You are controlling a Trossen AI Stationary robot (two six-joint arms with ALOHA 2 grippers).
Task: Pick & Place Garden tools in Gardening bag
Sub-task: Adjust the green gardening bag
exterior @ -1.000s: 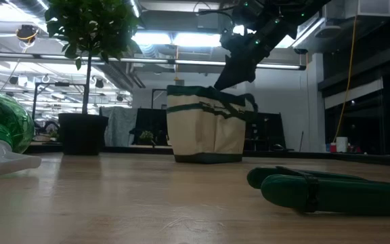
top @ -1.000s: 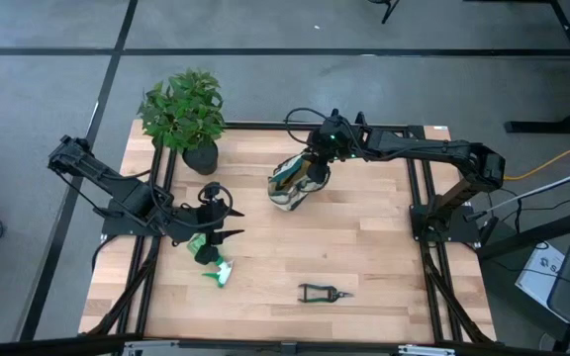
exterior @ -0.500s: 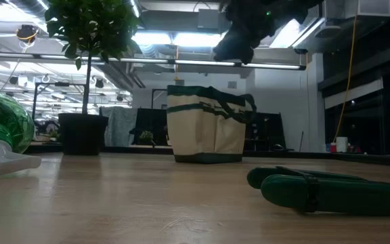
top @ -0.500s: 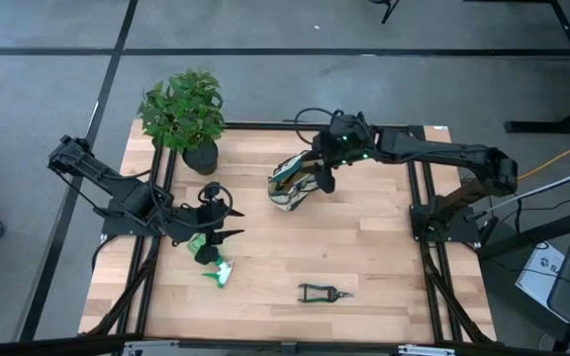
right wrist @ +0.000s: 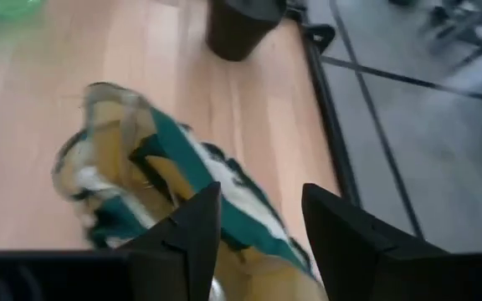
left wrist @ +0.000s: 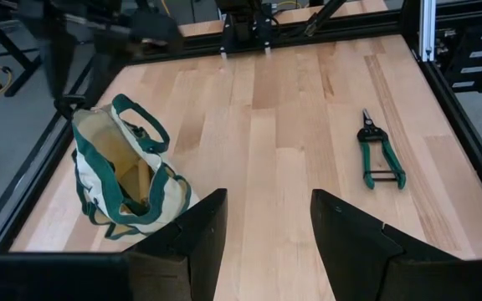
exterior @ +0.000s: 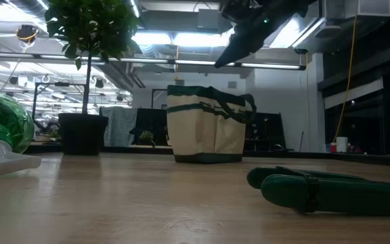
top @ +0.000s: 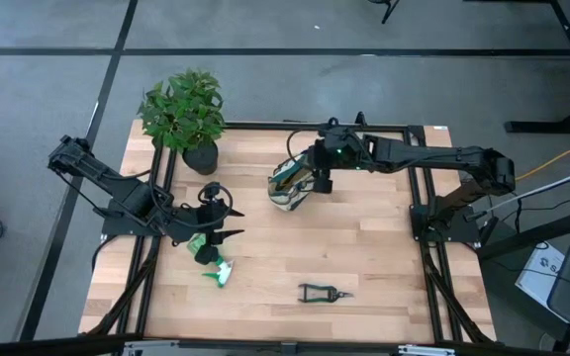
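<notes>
The cream gardening bag (top: 289, 184) with dark green trim stands on its base at the table's far middle, mouth open; it also shows in the low view (exterior: 208, 127), the left wrist view (left wrist: 124, 180) and the right wrist view (right wrist: 153, 188). A wood-coloured piece (left wrist: 141, 180) shows inside it. My right gripper (top: 319, 180) hangs open and empty above the bag's right side (exterior: 239, 42). The green-handled pruning shears (top: 325, 292) lie flat near the front edge. A bright green spray bottle lies at the left. My left gripper (top: 234, 222) is open and empty beside it.
A potted leafy plant (top: 186, 117) in a black pot (exterior: 82, 133) stands at the far left corner. The shears' green handles (exterior: 330, 191) lie close to the low camera. Bare wood lies between the bag and the shears (left wrist: 381, 152).
My right gripper has risen from the bag's top edge to just above it, shifted a little, and tipped. The bag has stayed where it was.
</notes>
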